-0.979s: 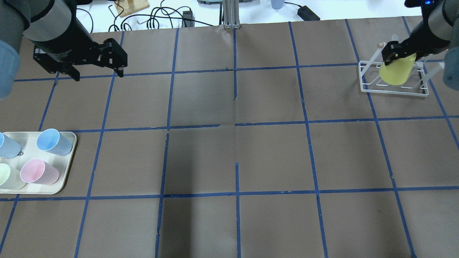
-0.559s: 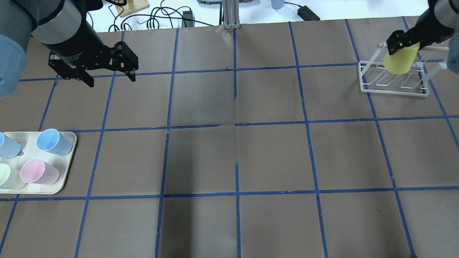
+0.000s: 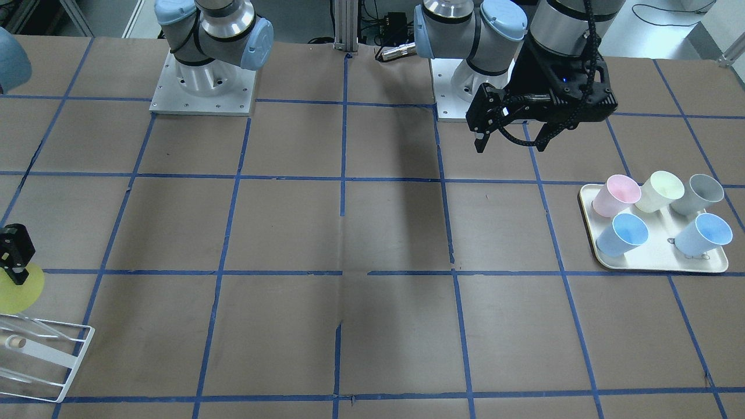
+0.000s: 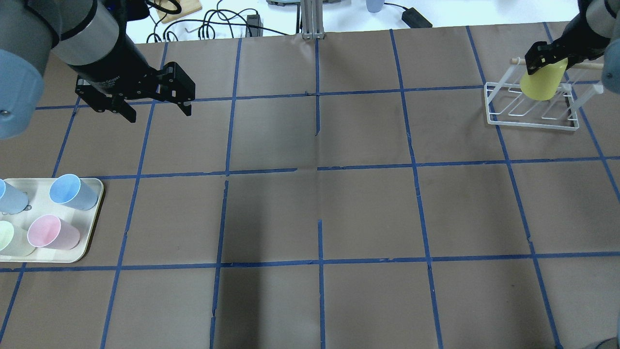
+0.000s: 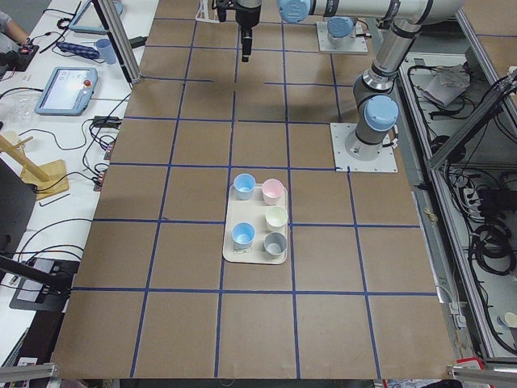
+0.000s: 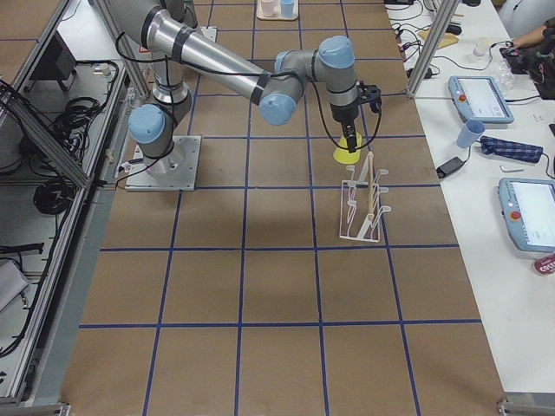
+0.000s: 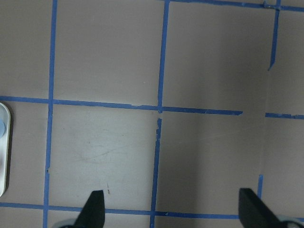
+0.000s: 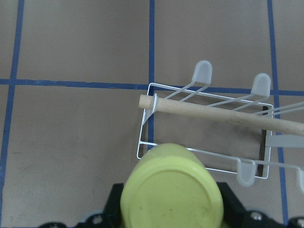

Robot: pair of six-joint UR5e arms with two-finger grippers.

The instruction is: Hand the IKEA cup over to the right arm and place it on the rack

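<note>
Above the rack [image 4: 533, 125], right gripper [image 4: 547, 67] is clamped on the IKEA cup [image 4: 538, 86]. Left gripper [image 4: 160, 115] just hangs with fingers spread apart.

You get free room over mid brown paper-covered table [image 4: 319, 208]. Obstacles: cream rectangular tray [image 3: 655, 259] w/ pastel plastic cups [image 3: 616, 195] at robot's left; at right, white wire rack [image 4: 533, 124], its wooden rod [image 8: 213, 114] near the yellow plastic tumbler [image 4: 540, 85].
</note>
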